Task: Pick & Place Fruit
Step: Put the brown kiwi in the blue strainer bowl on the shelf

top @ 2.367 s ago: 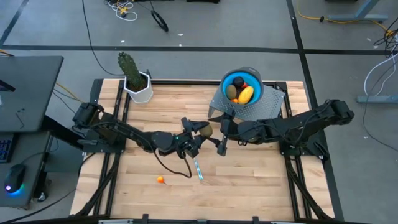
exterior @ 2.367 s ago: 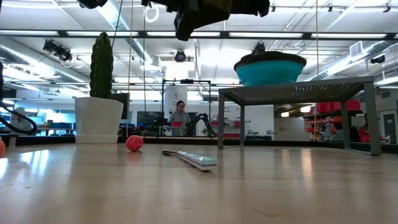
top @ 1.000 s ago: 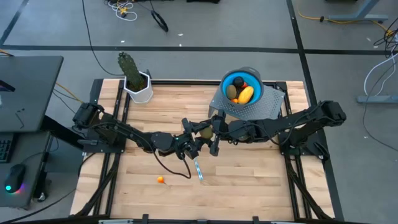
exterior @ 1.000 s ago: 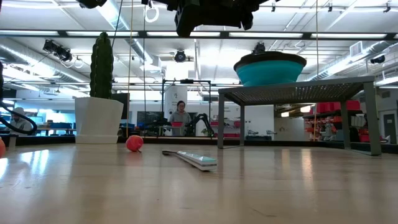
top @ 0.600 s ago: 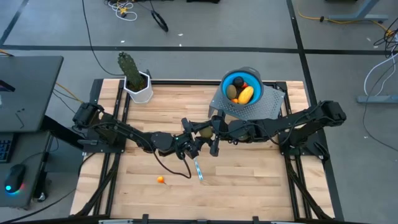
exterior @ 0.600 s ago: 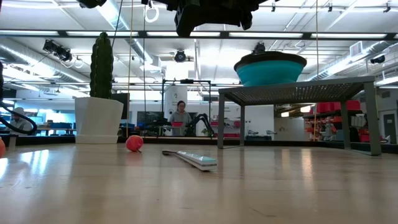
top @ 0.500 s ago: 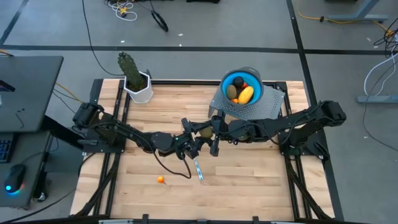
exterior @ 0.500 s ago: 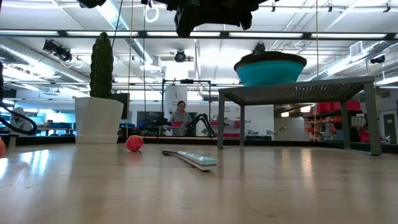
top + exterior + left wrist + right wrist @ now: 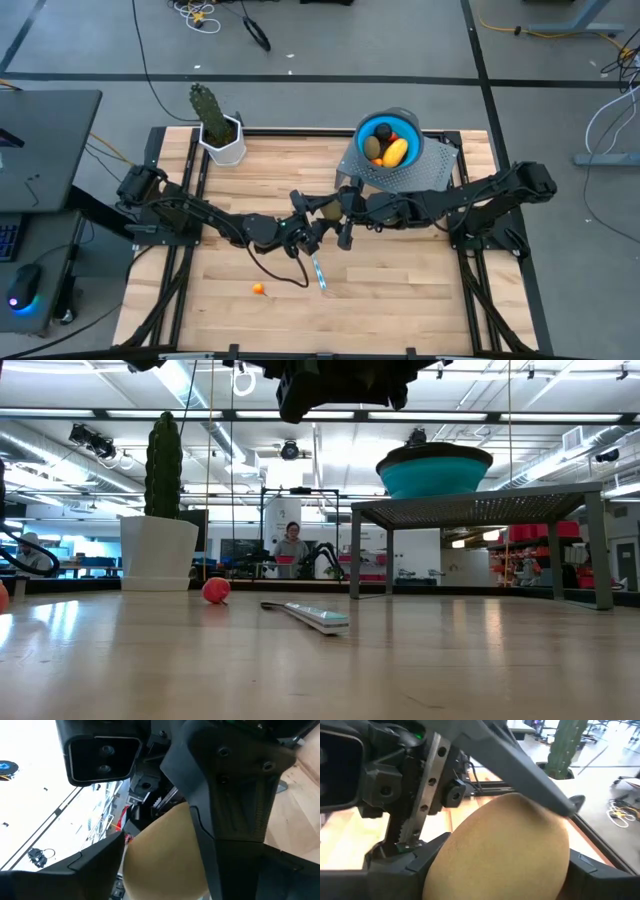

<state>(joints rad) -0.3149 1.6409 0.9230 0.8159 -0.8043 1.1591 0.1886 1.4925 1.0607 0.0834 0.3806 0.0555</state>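
An olive-brown oval fruit (image 9: 325, 209) hangs in the air over the middle of the table, between both grippers. My left gripper (image 9: 312, 222) is opening round it from the table's left, and my right gripper (image 9: 343, 214) is closed on it from the right. The fruit fills the left wrist view (image 9: 165, 857) and the right wrist view (image 9: 505, 850). A blue bowl (image 9: 372, 127) on a perforated metal stand (image 9: 425, 175) holds a yellow oblong (image 9: 395, 152), a second olive oval and a dark purple ball. A tiny orange fruit (image 9: 258, 289) lies on the table near the front. My left gripper is opening its two fingers round the oval fruit, coming level from the table's left; one finger (image 9: 530, 785) lies across the fruit's side. The fruit is lifted clear of the table. My right gripper pinches the same fruit at its other sides (image 9: 560, 855), level from the table's right, its fingers (image 9: 427, 857) closed against it.
A slim knife (image 9: 317, 270) lies on the table below the grippers, also in the low view (image 9: 312, 617). A green cactus in a white pot (image 9: 220, 135) stands at the far left corner. The stand's legs (image 9: 390, 560) rise at far right. A black cable (image 9: 280, 270) loops under the left arm.
My right gripper has moved toward the table's left, up to the fruit in my left gripper, and has closed on it. The fruit has kept its place in the air.
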